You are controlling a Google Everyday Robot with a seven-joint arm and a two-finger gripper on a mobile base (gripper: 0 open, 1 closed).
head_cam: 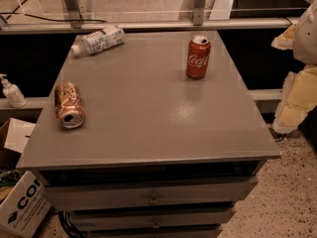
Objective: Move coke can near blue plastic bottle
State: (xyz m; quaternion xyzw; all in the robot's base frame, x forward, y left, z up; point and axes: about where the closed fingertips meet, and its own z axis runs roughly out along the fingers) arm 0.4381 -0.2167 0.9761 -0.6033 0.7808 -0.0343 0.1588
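The coke can (pixel 198 57) is red with white script and a silver top. It stands upright on the grey cabinet top (pixel 148 113), at the far right. The blue plastic bottle (pixel 98 40) is clear with a pale label and a white cap. It lies on its side at the far left corner, well apart from the can. My gripper (pixel 296 83) shows as pale yellow-white parts at the right edge of the view. It is off the side of the cabinet, to the right of the can, and holds nothing that I can see.
A copper-gold can (pixel 69 105) lies on its side near the left edge of the top. A small white pump bottle (pixel 12 91) stands on a ledge to the left. A cardboard box (pixel 20 202) sits on the floor at the lower left. Drawers (pixel 153 195) face me below the top.
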